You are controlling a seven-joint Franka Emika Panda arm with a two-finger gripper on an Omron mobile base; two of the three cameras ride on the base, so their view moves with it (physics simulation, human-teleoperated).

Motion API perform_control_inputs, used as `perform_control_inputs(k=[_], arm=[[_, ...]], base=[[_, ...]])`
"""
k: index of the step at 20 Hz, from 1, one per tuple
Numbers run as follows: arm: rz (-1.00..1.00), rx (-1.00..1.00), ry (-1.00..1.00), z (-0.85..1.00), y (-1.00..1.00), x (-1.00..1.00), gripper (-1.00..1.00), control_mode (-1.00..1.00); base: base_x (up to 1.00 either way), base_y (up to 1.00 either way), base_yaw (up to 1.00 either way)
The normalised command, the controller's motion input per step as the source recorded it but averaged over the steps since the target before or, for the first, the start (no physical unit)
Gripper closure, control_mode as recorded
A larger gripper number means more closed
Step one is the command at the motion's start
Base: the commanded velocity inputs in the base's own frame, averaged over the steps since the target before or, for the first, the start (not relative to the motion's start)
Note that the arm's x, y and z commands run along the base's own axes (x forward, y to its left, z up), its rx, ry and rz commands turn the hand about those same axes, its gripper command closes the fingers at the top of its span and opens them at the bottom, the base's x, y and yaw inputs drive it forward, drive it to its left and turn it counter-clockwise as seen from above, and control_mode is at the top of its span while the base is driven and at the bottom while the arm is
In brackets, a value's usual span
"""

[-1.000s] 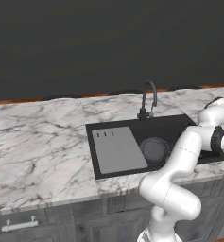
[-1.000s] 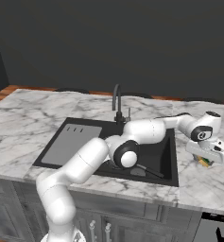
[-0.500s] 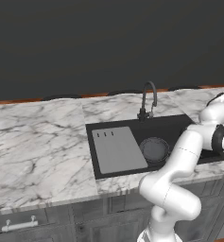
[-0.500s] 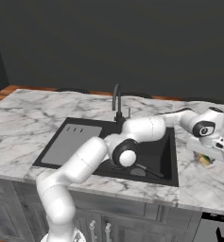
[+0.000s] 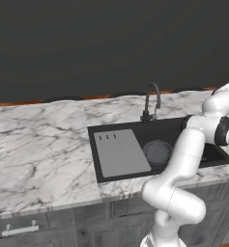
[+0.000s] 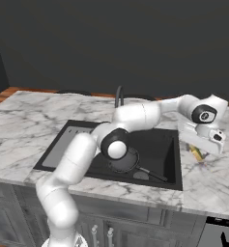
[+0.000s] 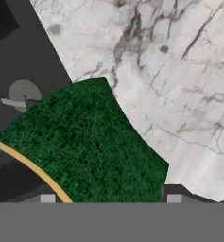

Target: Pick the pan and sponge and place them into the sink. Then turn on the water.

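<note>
The marble desk (image 6: 19,118) ran along a dark wall, with the black sink (image 6: 157,147) set into it. The pan (image 6: 125,161) already lay in the basin, so your step was the sponge (image 7: 85,146), held above the desk just beside the sink's right edge. Your claw (image 6: 203,144) already gripped it and had lifted it. You needed to keep hold of it, carry it left over the sink and let it go. The tap (image 5: 152,99) stood at the back rim, clear of your way; only the sink's edge lay close.
</note>
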Motion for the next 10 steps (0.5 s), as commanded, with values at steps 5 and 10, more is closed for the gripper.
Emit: perform_control_inputs(k=[5, 10], arm=[[0.21, 0.00, -0.03, 0.00, 1.00, -0.51, 1.00, -1.00], [0.23, 0.00, -0.03, 0.00, 1.00, -0.27, 1.00, -1.00]], base=[[0.00, 0.00, 0.00], [0.00, 0.00, 0.00]])
